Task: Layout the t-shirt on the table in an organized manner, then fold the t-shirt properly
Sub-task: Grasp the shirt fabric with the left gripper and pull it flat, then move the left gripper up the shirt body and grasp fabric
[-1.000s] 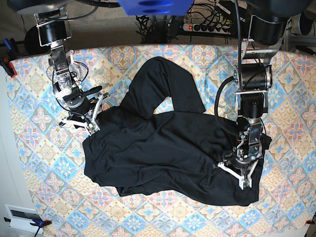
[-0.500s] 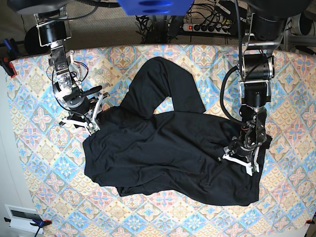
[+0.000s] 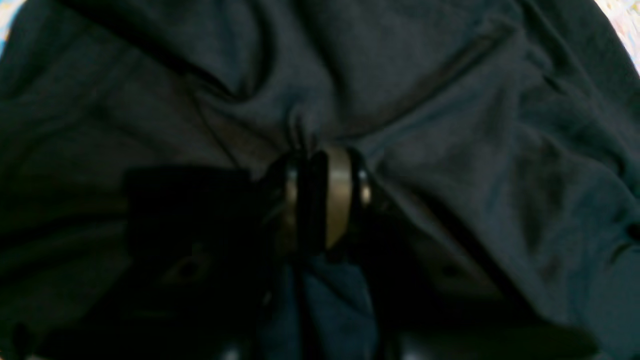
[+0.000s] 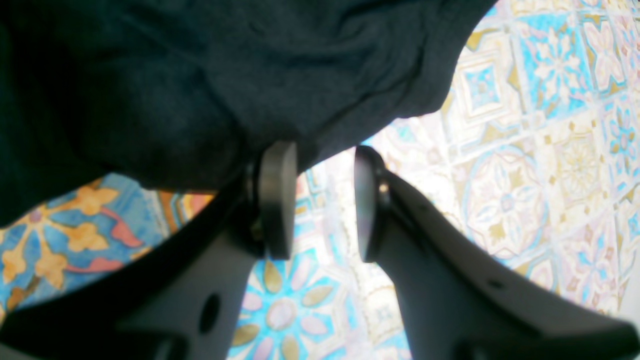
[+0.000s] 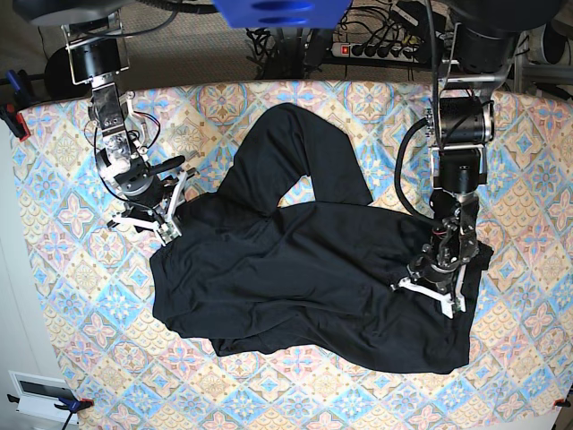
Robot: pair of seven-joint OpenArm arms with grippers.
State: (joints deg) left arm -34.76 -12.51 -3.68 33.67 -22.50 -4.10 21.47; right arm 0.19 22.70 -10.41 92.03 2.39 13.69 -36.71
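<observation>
Patterned table (image 5: 72, 296) bearing limp, crumpled t-shirt (image 5: 304, 287); left pincer (image 3: 320, 195) pinches a fabric fold, right pincer (image 4: 320, 195) gapes empty; best gripped at hems.

T-shirt (image 5: 304, 278) spread across worktop (image 5: 72, 305) centre, one sleeve reaching toward far edge. Left end effector (image 5: 430, 288) on garment near its base-view right edge. Right end effector (image 5: 150, 219) at garment's base-view left edge, over worktop. Power strip (image 5: 376, 49) at worktop's base-view lower-left corner.

A robot lab bench. A power strip (image 5: 376, 49) with tangled cables (image 5: 269, 40) lies at a corner of the cloth-covered table (image 5: 72, 296). Clamps (image 5: 13, 112) pin its edge.
</observation>
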